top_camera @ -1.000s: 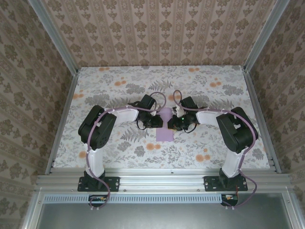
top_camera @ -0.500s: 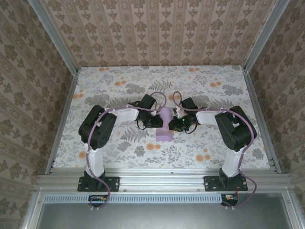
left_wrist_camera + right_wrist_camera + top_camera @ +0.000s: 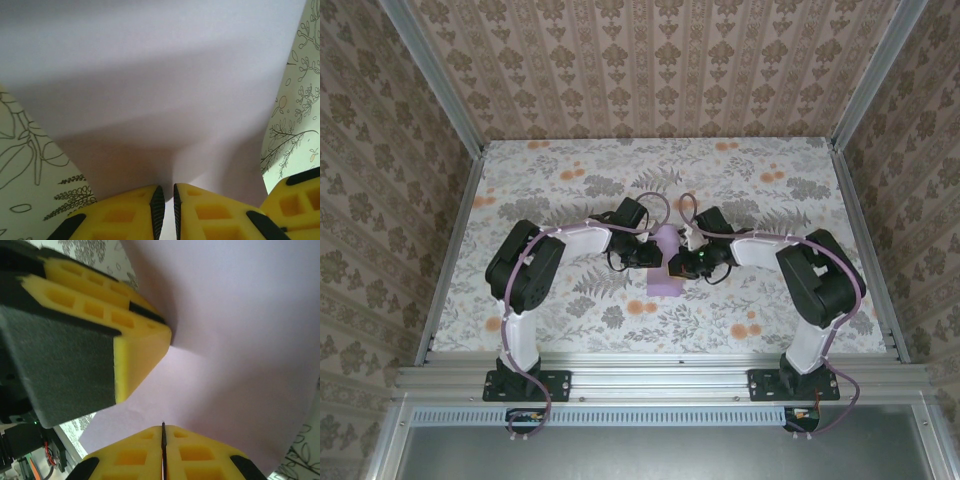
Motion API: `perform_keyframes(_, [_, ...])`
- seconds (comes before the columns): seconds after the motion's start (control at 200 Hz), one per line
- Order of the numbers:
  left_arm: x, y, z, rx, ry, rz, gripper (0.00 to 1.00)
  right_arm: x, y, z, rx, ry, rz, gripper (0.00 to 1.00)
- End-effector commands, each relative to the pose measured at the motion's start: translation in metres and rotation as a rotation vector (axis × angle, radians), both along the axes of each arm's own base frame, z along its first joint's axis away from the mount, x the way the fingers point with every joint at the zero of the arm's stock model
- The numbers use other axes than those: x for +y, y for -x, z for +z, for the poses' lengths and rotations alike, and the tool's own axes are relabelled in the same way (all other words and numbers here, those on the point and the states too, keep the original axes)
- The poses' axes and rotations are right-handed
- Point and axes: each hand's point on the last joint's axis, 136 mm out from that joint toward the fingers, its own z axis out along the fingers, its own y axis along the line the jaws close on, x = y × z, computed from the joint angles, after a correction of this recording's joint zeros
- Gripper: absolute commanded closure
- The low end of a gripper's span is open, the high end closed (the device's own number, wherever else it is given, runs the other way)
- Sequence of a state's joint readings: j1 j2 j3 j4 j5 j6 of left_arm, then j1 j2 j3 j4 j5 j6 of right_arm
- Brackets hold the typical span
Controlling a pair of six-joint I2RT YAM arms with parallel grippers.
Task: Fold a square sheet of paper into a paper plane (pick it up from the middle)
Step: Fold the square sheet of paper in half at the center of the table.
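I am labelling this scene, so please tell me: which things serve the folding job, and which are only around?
Job: paper, left gripper, right gripper, both pinching it.
Around: floral table, papered walls, metal frame.

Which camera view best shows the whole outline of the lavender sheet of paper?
The top external view: the square sheet of paper shows nearly whole on the table, though the left gripper and right gripper cover its middle. The left wrist and right wrist views give close-ups of its lavender surface, cropped at the frame.
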State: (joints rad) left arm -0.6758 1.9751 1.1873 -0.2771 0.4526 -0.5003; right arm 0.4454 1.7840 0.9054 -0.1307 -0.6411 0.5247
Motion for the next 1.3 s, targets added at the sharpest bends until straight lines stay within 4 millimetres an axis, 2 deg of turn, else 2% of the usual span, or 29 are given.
perform_keyframes(0.0, [0.041, 0.033, -0.067, 0.115, -0.238, -0.008, 0.80, -0.004, 0.015, -0.014, 0.062, 0.014, 0.017, 0.89])
perform_keyframes(0.165, [0.041, 0.032, -0.067, 0.115, -0.242, -0.013, 0.80, -0.012, 0.029, -0.027, 0.098, 0.059, 0.041, 0.89])
perform_keyframes(0.475, [0.043, 0.032, -0.068, 0.116, -0.249, -0.017, 0.80, -0.028, 0.055, -0.037, 0.134, 0.114, 0.066, 0.90])
perform_keyframes(0.9, [0.041, 0.029, -0.068, 0.113, -0.245, -0.015, 0.80, -0.040, 0.083, -0.037, 0.166, 0.128, 0.062, 0.90])
perform_keyframes(1.01, [0.040, 0.028, -0.066, 0.108, -0.239, -0.016, 0.80, -0.032, 0.071, -0.019, 0.124, 0.091, 0.054, 0.91])
perform_keyframes(1.155, [0.041, 0.027, -0.064, 0.098, -0.246, -0.019, 0.80, -0.011, 0.030, 0.013, 0.013, -0.003, 0.020, 0.90])
perform_keyframes(1.22, [0.042, 0.027, -0.063, 0.090, -0.251, -0.023, 0.80, -0.008, 0.012, 0.020, -0.021, -0.018, -0.013, 0.90])
perform_keyframes(1.295, [0.041, 0.026, -0.061, 0.083, -0.248, -0.023, 0.80, -0.008, -0.005, 0.018, -0.036, -0.016, -0.040, 0.90])
